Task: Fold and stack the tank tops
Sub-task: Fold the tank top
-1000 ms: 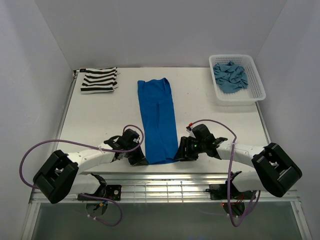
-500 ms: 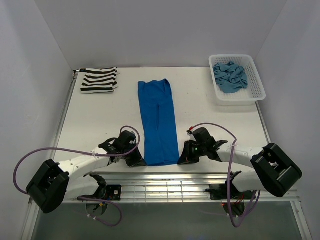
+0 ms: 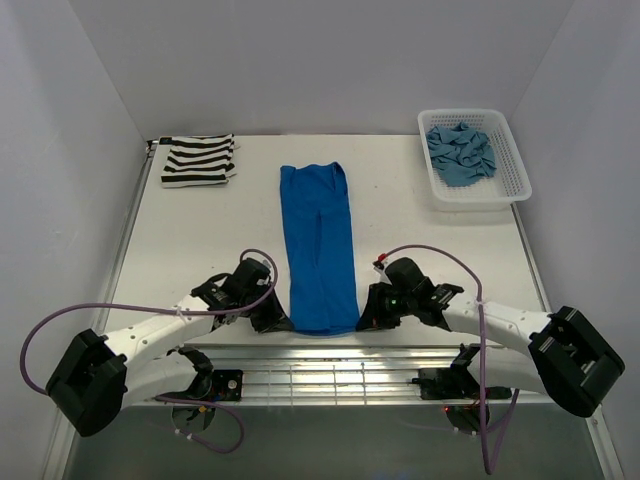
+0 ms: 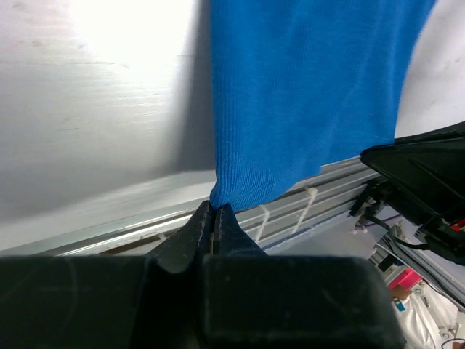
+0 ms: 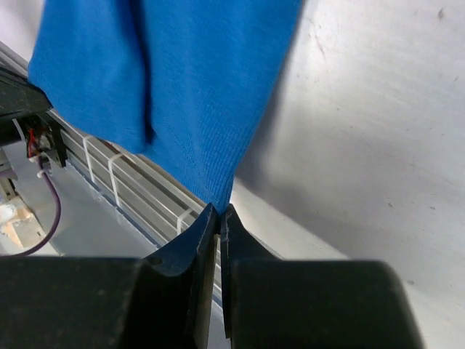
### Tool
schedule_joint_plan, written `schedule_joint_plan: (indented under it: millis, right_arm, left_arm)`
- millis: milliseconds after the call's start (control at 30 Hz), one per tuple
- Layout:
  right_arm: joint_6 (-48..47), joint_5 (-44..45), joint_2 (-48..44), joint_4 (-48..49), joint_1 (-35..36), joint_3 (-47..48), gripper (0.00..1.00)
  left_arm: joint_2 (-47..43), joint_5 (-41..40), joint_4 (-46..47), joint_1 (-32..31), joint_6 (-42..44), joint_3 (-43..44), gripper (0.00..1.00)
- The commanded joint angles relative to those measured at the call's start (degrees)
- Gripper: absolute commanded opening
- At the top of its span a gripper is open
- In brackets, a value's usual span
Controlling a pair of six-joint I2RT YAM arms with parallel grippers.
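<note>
A bright royal blue tank top (image 3: 318, 250) lies as a long narrow strip down the middle of the table. My left gripper (image 3: 281, 320) is shut on its near left corner (image 4: 227, 190), and my right gripper (image 3: 365, 318) is shut on its near right corner (image 5: 218, 193). Both corners sit at the table's near edge. A folded black-and-white striped tank top (image 3: 198, 160) rests at the far left. A muted teal-blue tank top (image 3: 460, 154) lies crumpled in the white basket (image 3: 512, 176).
The white lattice basket stands at the far right corner. A metal rail with slats (image 3: 340, 370) runs along the table's near edge, just under both grippers. Purple cables (image 3: 60, 315) loop off both arms.
My right gripper has shut on the blue top's near right corner. Both grippers have drawn the near hem slightly toward the table's front edge, and the cloth shifted a little right.
</note>
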Motion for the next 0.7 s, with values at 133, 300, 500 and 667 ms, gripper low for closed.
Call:
schedule_joint_plan:
  millis: [133,300,500,667]
  right_arm:
    - [-2.45,6.45,-1.83,-4.20,-0.41,8.98,0.08]
    - [-4.21,8.91,2.73,-4.03,-2.96,16.71,0.08]
    - [-6.84,10.06,8.80,-4.03,-6.56,26.73,0.08]
    - [-8.35,7.60,14.42,-4.03,-9.99,34.10,0.08]
  left_arm:
    - [3.09,-2.21,-0.22,-0.16,0.15,9.28,0.00]
    - [6.87,-9.15,-0.40,0.28,-0.37,17.72,0.00]
    - [16.01,-11.09,0.31,4.06,3.57,27.90,0.00]
    - [21.29,-11.80,0.83,8.27,7.53,34.77,0.00]
